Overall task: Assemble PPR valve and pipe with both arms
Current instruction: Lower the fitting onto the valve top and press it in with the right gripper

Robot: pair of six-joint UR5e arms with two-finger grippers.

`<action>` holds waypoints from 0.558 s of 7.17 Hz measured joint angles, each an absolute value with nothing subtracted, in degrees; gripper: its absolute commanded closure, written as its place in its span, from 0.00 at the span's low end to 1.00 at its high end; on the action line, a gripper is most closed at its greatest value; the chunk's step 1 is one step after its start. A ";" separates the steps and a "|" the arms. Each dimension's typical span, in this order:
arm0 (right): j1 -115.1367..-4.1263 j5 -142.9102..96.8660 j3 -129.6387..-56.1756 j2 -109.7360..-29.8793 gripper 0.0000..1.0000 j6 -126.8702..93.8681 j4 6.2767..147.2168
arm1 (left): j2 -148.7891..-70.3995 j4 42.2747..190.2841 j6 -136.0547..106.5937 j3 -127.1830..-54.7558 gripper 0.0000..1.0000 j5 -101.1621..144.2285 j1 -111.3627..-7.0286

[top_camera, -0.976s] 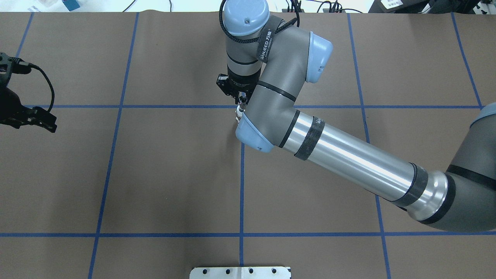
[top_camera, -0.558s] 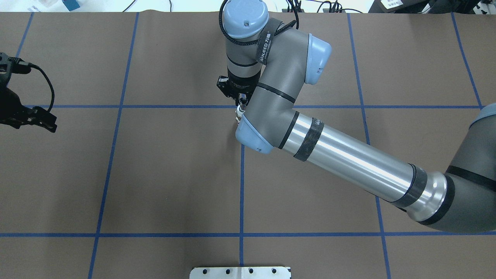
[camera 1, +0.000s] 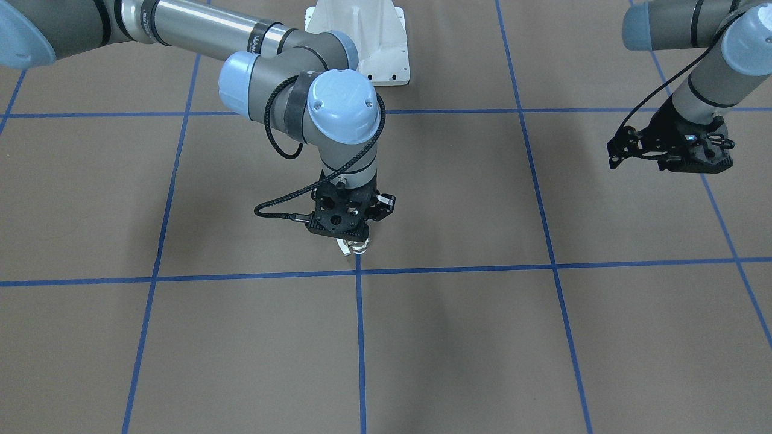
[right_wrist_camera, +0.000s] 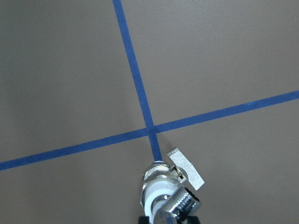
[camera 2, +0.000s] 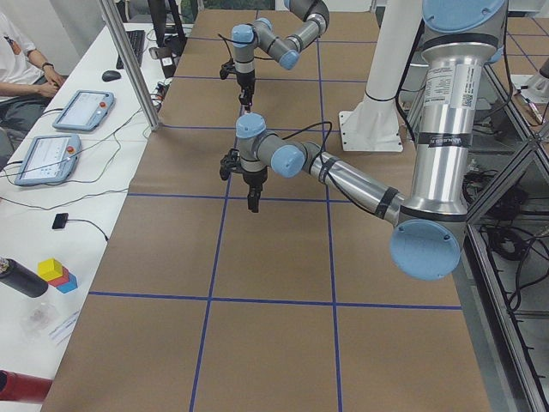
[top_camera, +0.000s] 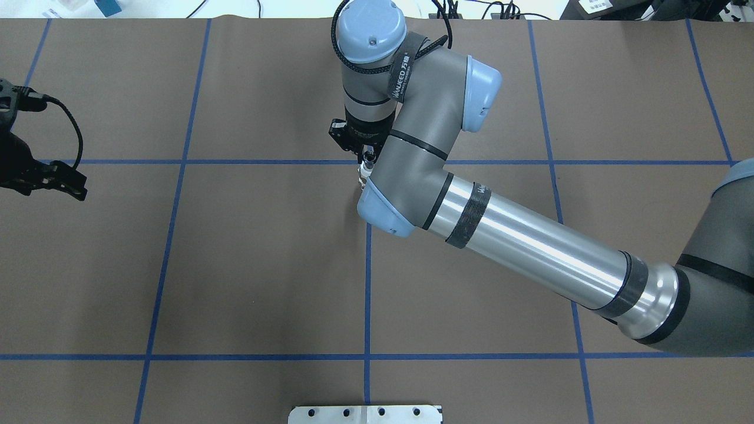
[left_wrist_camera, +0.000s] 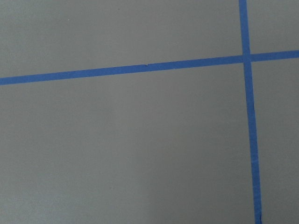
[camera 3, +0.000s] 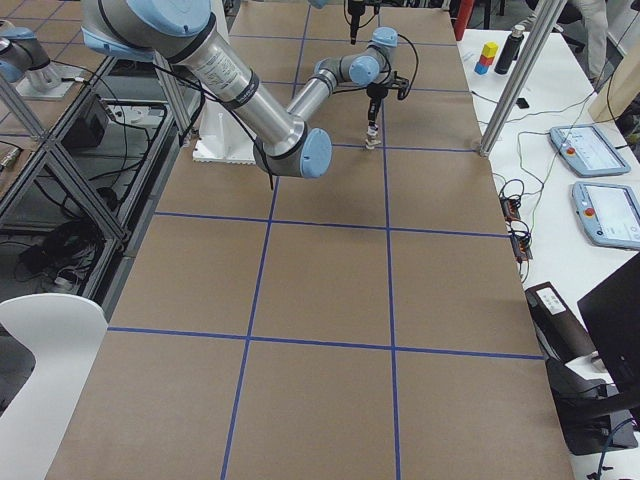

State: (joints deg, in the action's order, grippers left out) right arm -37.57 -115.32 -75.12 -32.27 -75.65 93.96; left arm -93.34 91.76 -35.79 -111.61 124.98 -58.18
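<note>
Pointing white end down, PPR valve (right_wrist_camera: 164, 192), long axis vertical, right jaws gripping it, left jaws empty, open or closed unclear.

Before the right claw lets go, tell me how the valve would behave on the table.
The valve looks rigid, metal with white plastic, so probably dense for its size and unbending. Its round body might roll, but the flat side handle would likely stop it quickly.

Bright, even overhead light covers the brown tabletop (top_camera: 265, 265); shadows under the right arm (top_camera: 530, 247) are soft and faint. Its polished tube shows a white glare streak. In the right wrist view the near PPR valve (right_wrist_camera: 158, 191) looks slightly soft.
</note>
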 measured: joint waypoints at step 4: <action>-37.47 -115.15 -75.06 -32.41 0.46 -75.65 93.95 | -93.37 91.68 -35.92 -111.66 0.01 124.98 -58.18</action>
